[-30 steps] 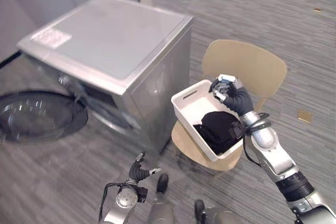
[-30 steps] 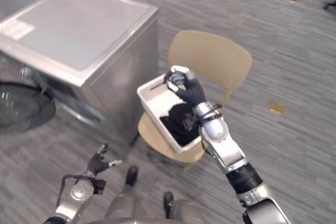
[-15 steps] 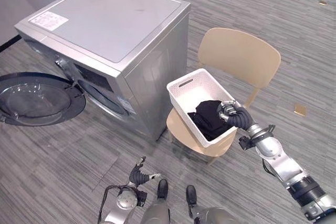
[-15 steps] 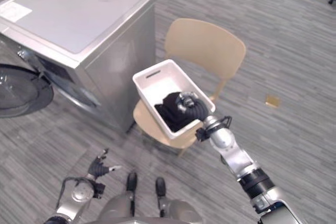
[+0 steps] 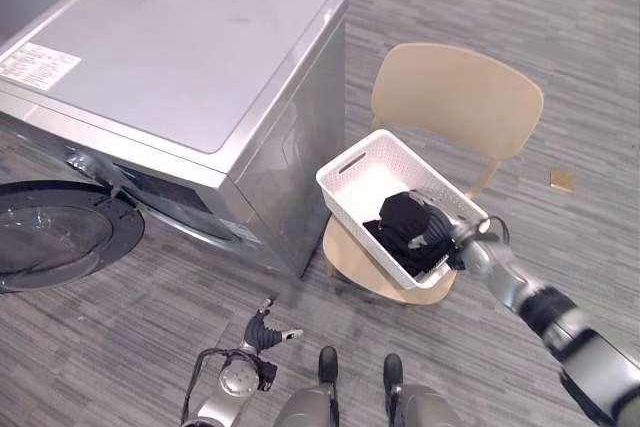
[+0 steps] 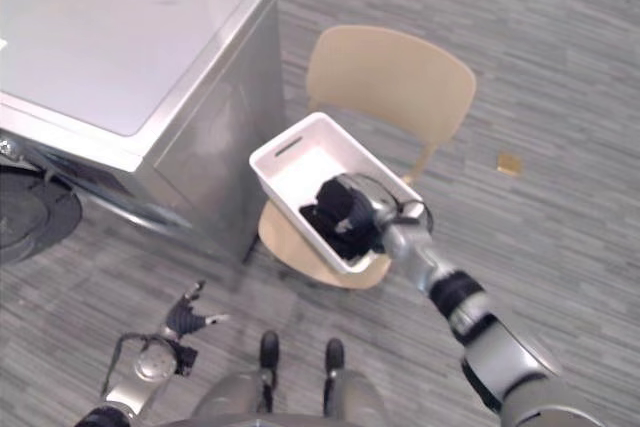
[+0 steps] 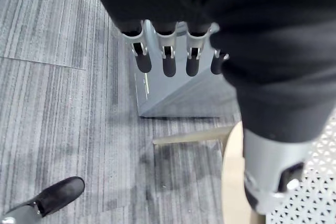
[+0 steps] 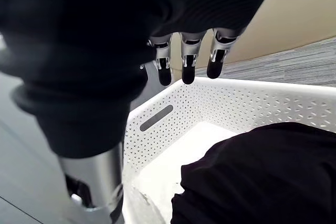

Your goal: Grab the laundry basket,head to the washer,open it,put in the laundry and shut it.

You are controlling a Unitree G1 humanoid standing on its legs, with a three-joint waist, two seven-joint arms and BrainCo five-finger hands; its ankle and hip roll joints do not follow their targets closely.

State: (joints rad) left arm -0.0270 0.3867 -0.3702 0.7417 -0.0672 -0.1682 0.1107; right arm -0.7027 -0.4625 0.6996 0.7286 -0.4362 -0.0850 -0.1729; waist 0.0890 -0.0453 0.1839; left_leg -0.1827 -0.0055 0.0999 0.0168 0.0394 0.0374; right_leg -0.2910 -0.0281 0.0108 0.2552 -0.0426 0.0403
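A white perforated laundry basket (image 5: 372, 159) sits on the seat of a tan wooden chair (image 5: 455, 97) beside the washer. Black laundry (image 5: 400, 222) lies heaped in its near half; the far half shows bare white bottom (image 8: 173, 156). My right hand (image 5: 437, 224) reaches into the basket just above the black laundry (image 8: 262, 171), with its fingers (image 8: 184, 64) straight and holding nothing. Low by the floor, my left hand (image 5: 262, 328) stays open and idle, its fingers (image 7: 165, 59) pointing toward the washer's corner.
The silver front-load washer (image 5: 180, 57) stands to the left of the chair. Its round door (image 5: 50, 237) hangs open, swung down toward the floor at the lower left. A small tan plate (image 5: 562, 180) lies on the grey carpet right of the chair.
My right hand has come down from above the basket's far side into the basket, over the black laundry. The view has shifted with the camera. The left hand stays low.
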